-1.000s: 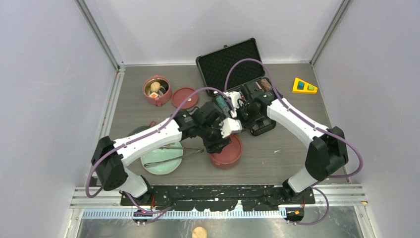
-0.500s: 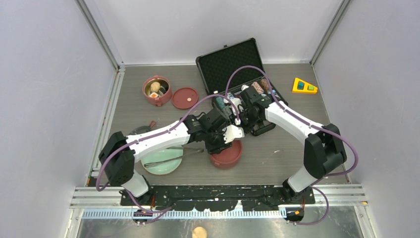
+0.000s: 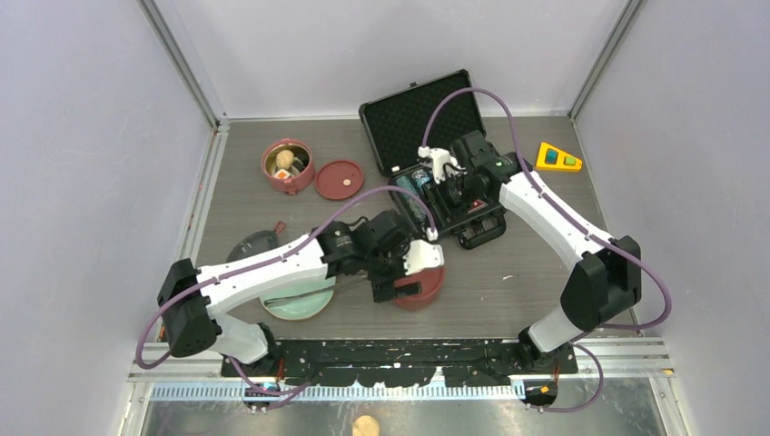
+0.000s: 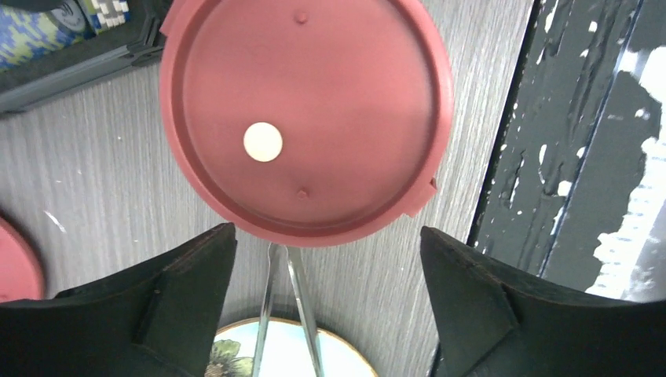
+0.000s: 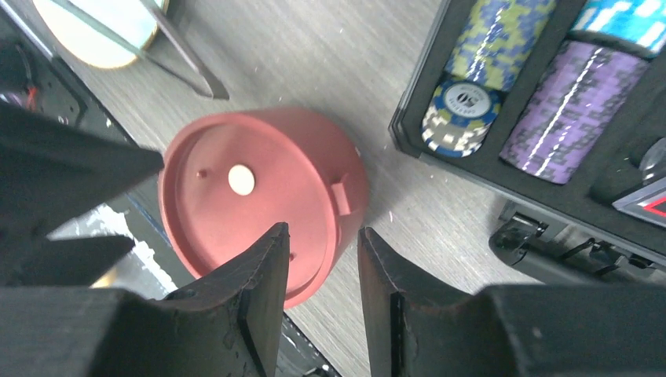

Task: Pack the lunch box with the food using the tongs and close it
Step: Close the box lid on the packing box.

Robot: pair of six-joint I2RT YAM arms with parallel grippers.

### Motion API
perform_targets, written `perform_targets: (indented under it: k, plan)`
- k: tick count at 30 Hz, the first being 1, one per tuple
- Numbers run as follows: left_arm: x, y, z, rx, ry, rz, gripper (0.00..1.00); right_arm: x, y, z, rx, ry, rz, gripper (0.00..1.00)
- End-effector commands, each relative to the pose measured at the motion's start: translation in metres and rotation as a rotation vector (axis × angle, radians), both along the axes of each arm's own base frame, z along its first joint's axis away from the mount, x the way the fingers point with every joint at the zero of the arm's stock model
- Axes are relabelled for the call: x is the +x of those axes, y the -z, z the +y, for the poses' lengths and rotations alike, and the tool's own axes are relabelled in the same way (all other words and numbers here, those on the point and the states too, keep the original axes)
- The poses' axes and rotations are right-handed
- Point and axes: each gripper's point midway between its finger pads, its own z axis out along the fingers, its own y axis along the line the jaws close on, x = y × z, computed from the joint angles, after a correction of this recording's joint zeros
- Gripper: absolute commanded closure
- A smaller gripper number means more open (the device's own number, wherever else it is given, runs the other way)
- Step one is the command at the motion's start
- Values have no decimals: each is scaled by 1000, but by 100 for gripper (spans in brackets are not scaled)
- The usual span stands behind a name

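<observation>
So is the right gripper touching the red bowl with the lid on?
Apart. The top view shows the right gripper up over the black chip case, with a clear gap to the lidded red bowl.

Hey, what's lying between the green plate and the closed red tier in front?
The tongs: in the left wrist view one end sticks off the plate toward the tier, over bare table.
</observation>
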Motion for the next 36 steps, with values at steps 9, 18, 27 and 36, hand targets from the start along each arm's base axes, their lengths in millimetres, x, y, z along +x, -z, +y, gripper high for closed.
perform_targets:
  k: [9, 18, 27, 36]
  plan:
    - [-11, -6, -27, 20, 4, -277, 0, 50, 20, 29, 68, 146, 30, 67]
    - [-34, 21, -40, 90, 156, -358, 0, 47, 55, 31, 39, 140, 91, 83]
    - [4, 22, -6, 144, 49, -466, 0, 7, 63, 21, 27, 65, 159, 86]
    - [38, 16, 15, 115, -81, -468, 0, -22, 66, -1, -24, 48, 165, 86]
